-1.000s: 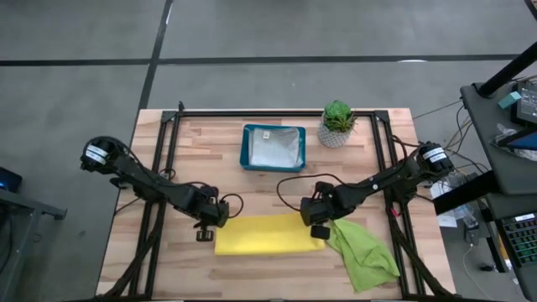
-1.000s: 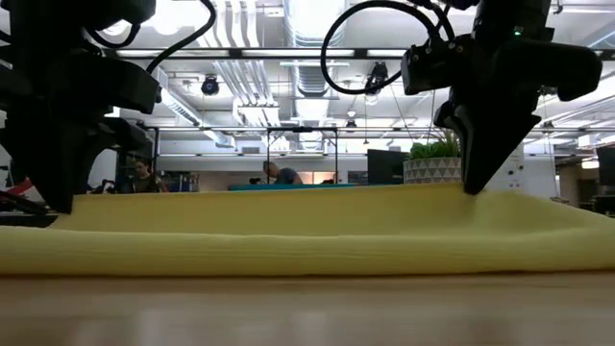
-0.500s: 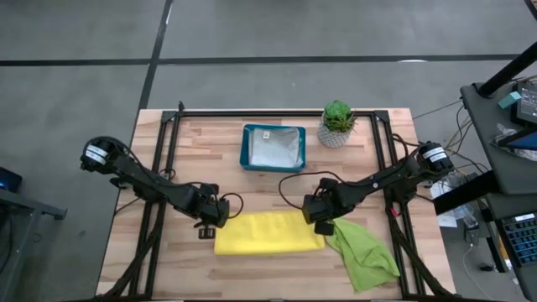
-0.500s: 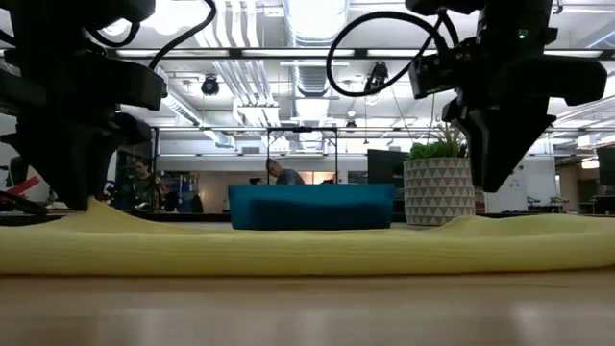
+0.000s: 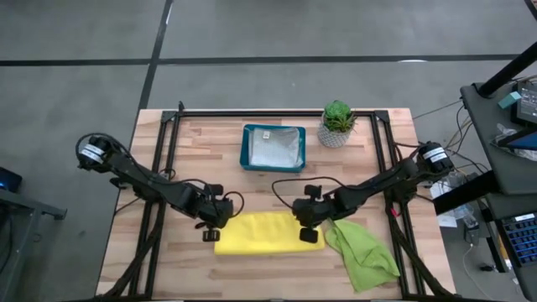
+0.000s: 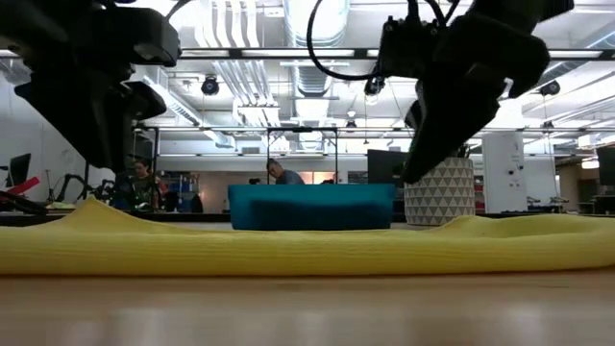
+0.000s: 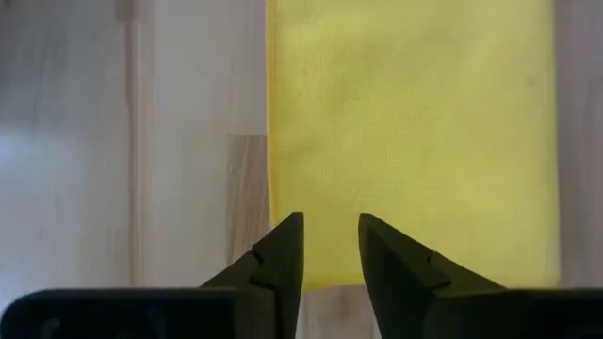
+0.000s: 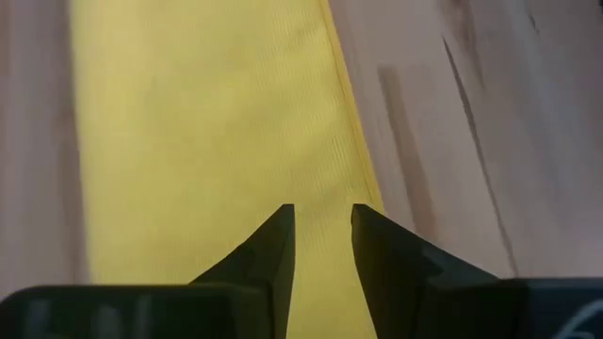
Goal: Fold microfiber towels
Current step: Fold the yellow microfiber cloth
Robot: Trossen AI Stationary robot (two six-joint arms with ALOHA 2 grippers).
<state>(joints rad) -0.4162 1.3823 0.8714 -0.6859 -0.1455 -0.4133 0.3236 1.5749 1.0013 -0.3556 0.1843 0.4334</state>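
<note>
A yellow towel (image 5: 264, 233) lies folded into a long strip on the table near the front edge; it also shows in the low view (image 6: 307, 245). My left gripper (image 5: 210, 231) hangs just above the towel's left end (image 7: 405, 122), fingers a narrow gap apart (image 7: 330, 226). My right gripper (image 5: 309, 231) hangs tilted above the towel's right end (image 8: 217, 141), also with a narrow gap (image 8: 322, 217). Both are empty. A lime green towel (image 5: 362, 252) lies crumpled to the right, touching the yellow one. A pale towel (image 5: 275, 149) lies in the teal tray (image 5: 247, 149).
A potted plant (image 5: 337, 124) stands at the back, right of the tray. A black frame (image 5: 168, 151) runs along the table's left, far and right sides. Bare wood lies between the tray and the yellow towel. People show in the room behind (image 6: 279, 173).
Both grippers have risen off the yellow towel's far edge. The towel's raised far side has dropped flat, so the tray now shows behind it. My right gripper has moved a little toward the table's left edge and tipped.
</note>
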